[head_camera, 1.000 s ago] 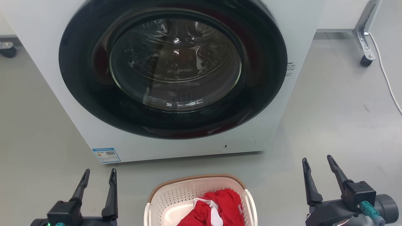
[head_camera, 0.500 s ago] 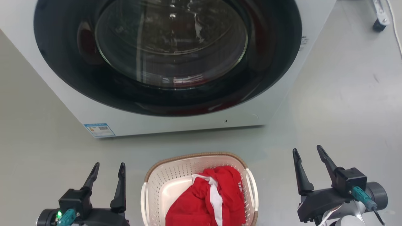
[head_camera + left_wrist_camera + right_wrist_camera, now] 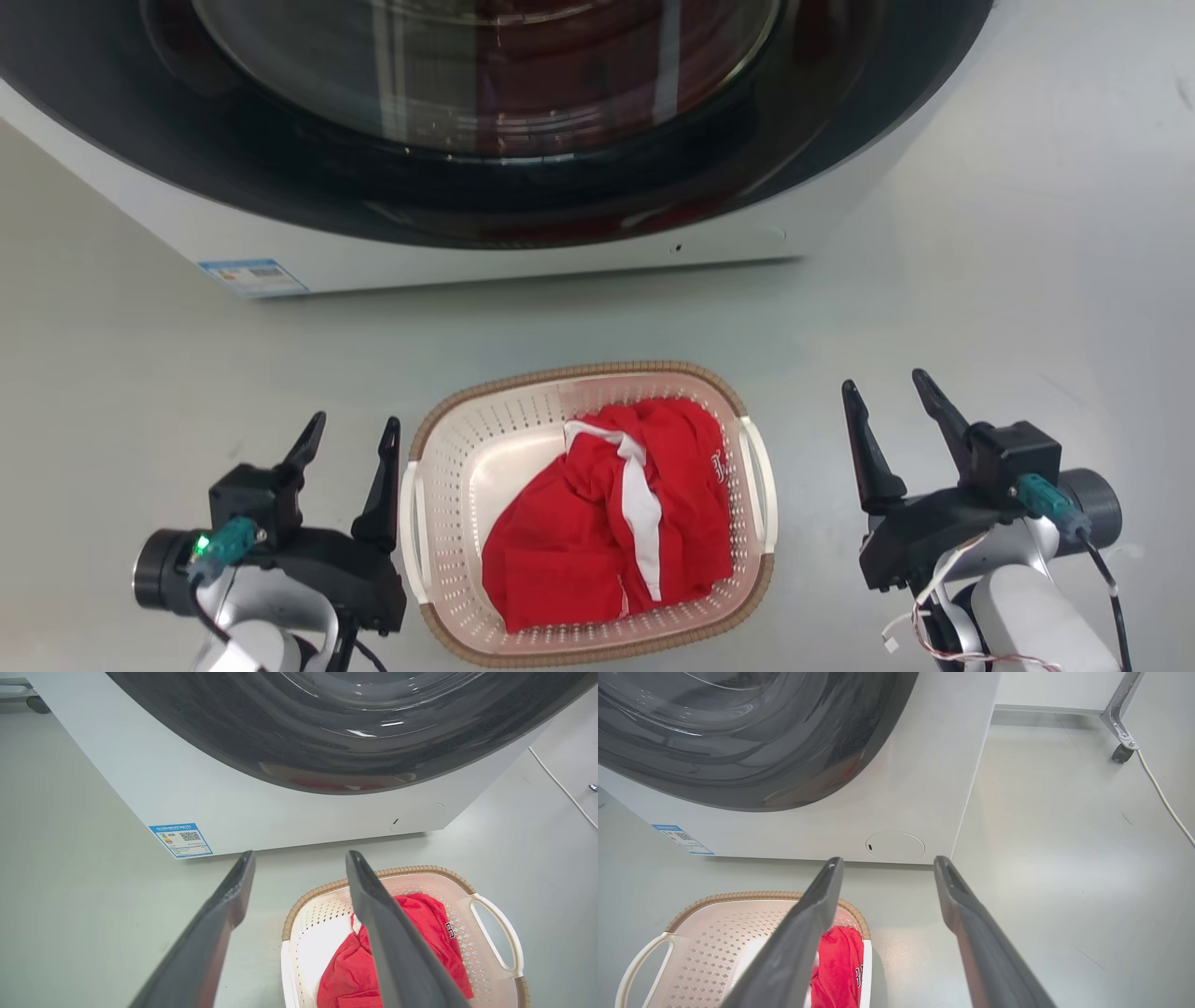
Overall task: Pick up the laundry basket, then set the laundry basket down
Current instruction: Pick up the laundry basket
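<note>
Laundry basket (image 3: 579,371) looks stiff and light; I'd take its white handles (image 3: 767,485). Left gripper (image 3: 355,425) and right gripper (image 3: 883,383) both stand spread, holding nothing.

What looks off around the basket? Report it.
Nothing stands out. The laundry basket sits level on the floor before the washing machine, looking undamaged, and the red garment lies wholly inside it, nothing spilled.
</note>
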